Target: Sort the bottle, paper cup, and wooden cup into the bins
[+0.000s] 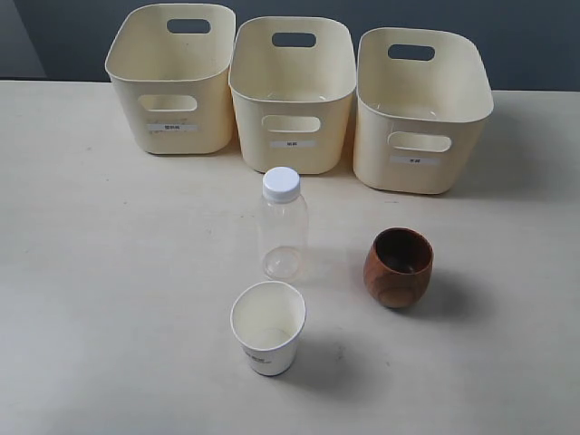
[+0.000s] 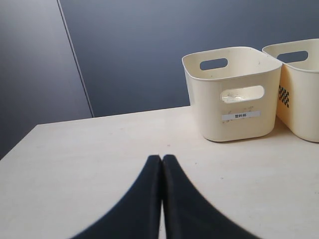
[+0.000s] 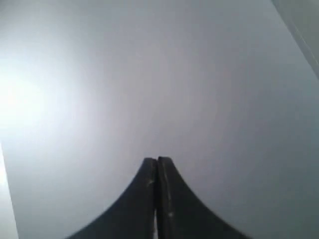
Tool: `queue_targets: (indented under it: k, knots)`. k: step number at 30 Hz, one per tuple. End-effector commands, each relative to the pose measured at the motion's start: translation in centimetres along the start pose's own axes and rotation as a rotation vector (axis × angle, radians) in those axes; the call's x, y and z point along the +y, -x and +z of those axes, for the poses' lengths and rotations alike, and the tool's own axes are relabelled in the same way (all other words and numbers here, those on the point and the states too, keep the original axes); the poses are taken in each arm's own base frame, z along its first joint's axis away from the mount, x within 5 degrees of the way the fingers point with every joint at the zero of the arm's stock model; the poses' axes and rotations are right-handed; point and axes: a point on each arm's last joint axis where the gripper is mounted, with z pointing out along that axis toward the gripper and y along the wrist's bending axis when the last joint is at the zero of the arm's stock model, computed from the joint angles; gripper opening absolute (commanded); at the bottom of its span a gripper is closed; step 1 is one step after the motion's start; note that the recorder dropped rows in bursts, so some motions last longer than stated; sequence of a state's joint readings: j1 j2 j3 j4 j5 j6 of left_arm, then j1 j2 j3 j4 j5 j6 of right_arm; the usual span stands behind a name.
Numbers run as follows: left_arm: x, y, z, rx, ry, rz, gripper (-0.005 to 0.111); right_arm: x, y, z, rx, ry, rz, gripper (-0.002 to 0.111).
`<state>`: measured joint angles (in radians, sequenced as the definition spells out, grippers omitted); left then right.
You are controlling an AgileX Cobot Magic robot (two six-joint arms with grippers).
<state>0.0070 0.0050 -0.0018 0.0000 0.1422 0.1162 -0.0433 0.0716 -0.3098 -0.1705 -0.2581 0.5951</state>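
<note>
Clear plastic, the bottle (image 1: 284,227) stands mid-frame on the worktop (image 1: 109,299); I judge it light and slippery, best gripped around its body. Paper cup (image 1: 268,326) below, wooden cup (image 1: 399,266) right, bins (image 1: 292,91) above. Left hand (image 2: 162,158) and right hand (image 3: 156,160) are closed, empty.

A pale, cream-coloured bench (image 1: 91,272) with a faint wood grain fills most of the exterior view, its far edge meeting a dark blue-grey wall (image 1: 526,36). From the left wrist view, the same wall (image 2: 149,50) shows a thin vertical seam, with a lighter grey panel (image 2: 35,74) beside it.
</note>
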Motion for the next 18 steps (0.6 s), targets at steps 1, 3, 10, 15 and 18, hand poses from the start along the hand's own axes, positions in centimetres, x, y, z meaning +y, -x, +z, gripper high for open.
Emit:
queue_targets:
  k: [1,3,10,15,18]
  knots:
    - [0.0,0.0,0.0,-0.01,0.002,-0.002,0.0,2.1,2.1,3.9,0.08,0.115,-0.198,-0.001]
    - [0.0,0.0,0.0,-0.01,0.002,-0.002,0.0,3.6,2.0,6.7,0.152,0.276,-0.243,-0.001]
    - [0.0,0.0,0.0,-0.01,0.002,-0.002,0.0,4.5,-3.6,15.0,0.686,0.706,-0.378,-0.001]
    - [0.0,0.0,0.0,-0.01,0.002,-0.002,0.0,3.5,-8.3,16.2,0.876,0.857,-0.201,-0.001]
    - [0.0,0.0,0.0,-0.01,0.002,-0.002,0.0,3.0,-9.2,16.5,0.905,0.849,-0.18,-0.001]
